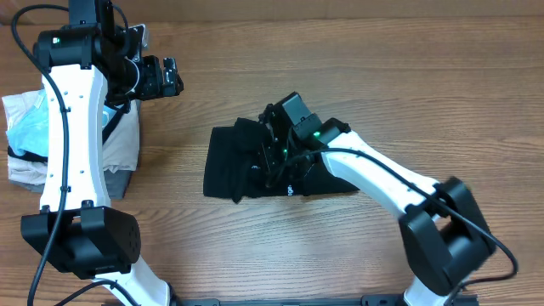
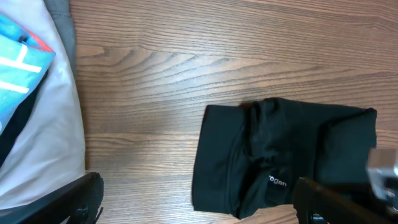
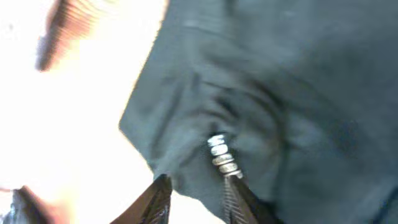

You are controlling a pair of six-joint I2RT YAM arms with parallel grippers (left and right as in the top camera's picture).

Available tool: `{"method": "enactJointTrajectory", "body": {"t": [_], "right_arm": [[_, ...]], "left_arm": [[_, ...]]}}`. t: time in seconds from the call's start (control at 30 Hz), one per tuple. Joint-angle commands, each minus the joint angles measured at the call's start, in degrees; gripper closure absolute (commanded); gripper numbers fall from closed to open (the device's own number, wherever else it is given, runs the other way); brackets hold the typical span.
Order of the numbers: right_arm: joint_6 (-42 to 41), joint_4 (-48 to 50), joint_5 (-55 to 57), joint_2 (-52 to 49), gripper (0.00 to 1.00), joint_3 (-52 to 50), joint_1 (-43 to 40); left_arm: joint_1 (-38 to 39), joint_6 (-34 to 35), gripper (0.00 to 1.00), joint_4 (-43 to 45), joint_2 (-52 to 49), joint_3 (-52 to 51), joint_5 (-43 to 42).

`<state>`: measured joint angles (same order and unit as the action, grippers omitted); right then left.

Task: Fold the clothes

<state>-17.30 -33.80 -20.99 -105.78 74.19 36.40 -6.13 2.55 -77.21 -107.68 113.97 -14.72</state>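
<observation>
**Item 1. Right gripper** (image 1: 274, 157): held above the black shirt. In the blurred wrist view its fingers (image 3: 160, 196) stand narrowly parted, tips above a fabric edge. They pinch no cloth.

**Item 2. Black shirt** (image 1: 228, 172): directly beneath this gripper but not touching it. It lies as a folded bundle that spreads to both sides. A rumpled ridge sits just ahead of the fingertips, with small white print (image 2: 278, 183) close by.

**Item 3. Table** (image 1: 382, 68): wood grain, bare all round the bundle.

**Item 4. Left gripper** (image 1: 172, 78): well apart from the right one and clear of the shirt. Its jaws are spread wide with nothing between them.

**Item 5. Stack of folded garments** (image 1: 123, 140): white and grey, just beside the left gripper and farthest from the right. A light-blue garment (image 1: 25, 127) lies on top.
</observation>
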Motion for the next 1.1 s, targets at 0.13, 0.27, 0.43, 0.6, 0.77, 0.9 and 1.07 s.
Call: {"method": "enactJointTrajectory", "body": {"t": [0.13,0.27,0.43,0.6,0.77,0.9,1.07], "right_arm": [[-1.03,1.18,-2.14,-2.01,0.61,0.26,3.74],[-2.97,1.99,-2.29,-6.23,0.57,0.11,4.7],[-2.93,7.67,-7.89,-8.39,0.86,0.11,4.79],[-2.97,11.56,-9.57,-8.31,0.91,0.24,4.59],[-4.07,14.95,-9.03,-8.31,0.92,0.24,4.46],[-6.67,14.95,-3.32,-8.31,0.92,0.24,4.39],[-8.11,7.85,-6.69,-8.24,0.71,0.5,4.26]], "left_arm": [[-0.22,-1.29,0.0,-0.11,-0.22,0.94,0.11],[-0.22,-1.29,0.0,-0.11,-0.22,0.94,0.11],[-0.22,-1.29,0.0,-0.11,-0.22,0.94,0.11],[-0.22,-1.29,0.0,-0.11,-0.22,0.94,0.11],[-0.22,-1.29,0.0,-0.11,-0.22,0.94,0.11],[-0.22,-1.29,0.0,-0.11,-0.22,0.94,0.11],[-0.22,-1.29,0.0,-0.11,-0.22,0.94,0.11]]}}
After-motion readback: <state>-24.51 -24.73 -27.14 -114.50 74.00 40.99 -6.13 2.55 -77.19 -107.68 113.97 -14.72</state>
